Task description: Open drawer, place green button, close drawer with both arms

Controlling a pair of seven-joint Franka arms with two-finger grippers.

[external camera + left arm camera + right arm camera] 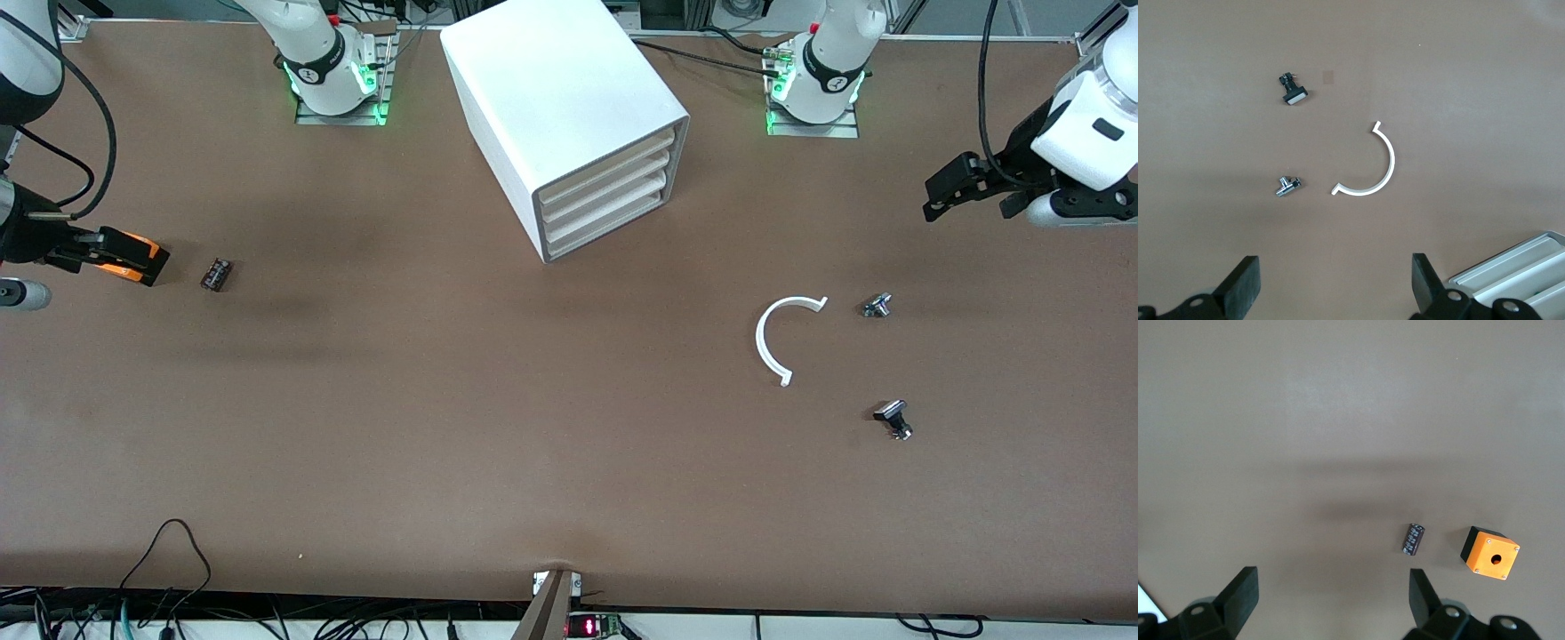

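Observation:
The white cabinet (569,116) stands in the middle of the table near the arms' bases, and its corner shows in the left wrist view (1521,270). All of its drawers are pushed in, including the bottom drawer (606,233). The button is out of view in every frame. My left gripper (944,188) hangs open over the left arm's end of the table, with nothing between its fingers (1336,287). Over the right arm's end, my right gripper (76,244) is also open and holds nothing (1333,603).
A white C-shaped arc (773,338) (1371,180) lies near two silver-black knobs (877,305) (893,420) (1289,186) (1293,90). An orange box (133,258) (1490,553) and a small black cylinder with white print lie by the right gripper.

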